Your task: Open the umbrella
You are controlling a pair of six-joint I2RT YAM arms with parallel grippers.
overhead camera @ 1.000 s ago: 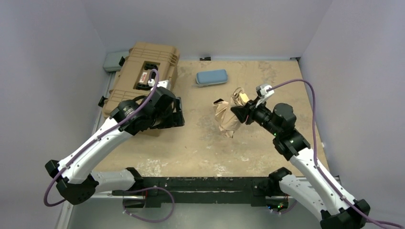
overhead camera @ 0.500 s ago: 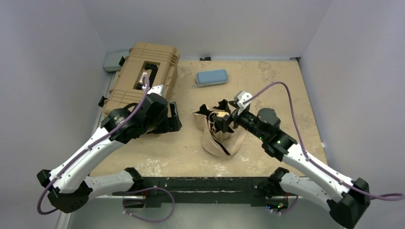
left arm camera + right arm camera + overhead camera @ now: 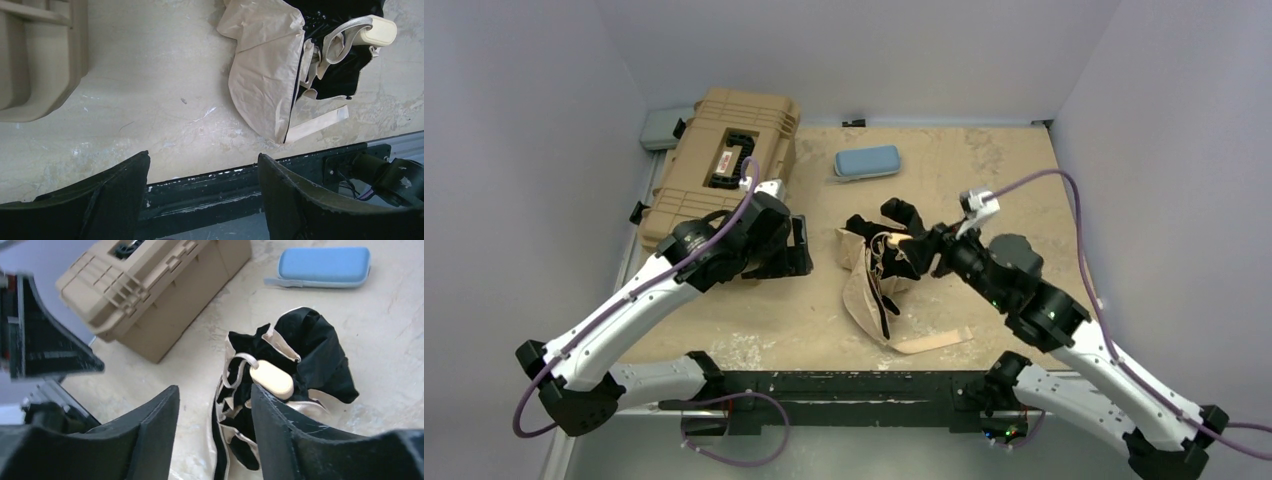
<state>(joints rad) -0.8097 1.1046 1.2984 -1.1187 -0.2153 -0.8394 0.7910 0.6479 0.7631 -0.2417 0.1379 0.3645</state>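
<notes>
The umbrella (image 3: 864, 290) lies slumped in the middle of the table, its pale beige cloth partly spread and the black underside showing. Its small beige handle (image 3: 271, 379) with a cord loop sits on top of the folds. My right gripper (image 3: 214, 390) hovers open just over the umbrella; the handle lies just beyond one fingertip and nothing is clamped. My left gripper (image 3: 202, 157) is open and empty over bare table to the left of the umbrella (image 3: 265, 80). From above, the left gripper (image 3: 799, 250) sits beside the tan case.
A tan ribbed hard case (image 3: 724, 160) stands at the back left. A light-blue oblong sleeve (image 3: 867, 162) lies behind the umbrella. A loose beige strap (image 3: 934, 342) trails toward the black rail (image 3: 844, 385) along the near edge. Grey walls close in three sides.
The right gripper opened wider at the bundled umbrella; the cloth has slumped and spread on the table. The left arm shifted only slightly.
</notes>
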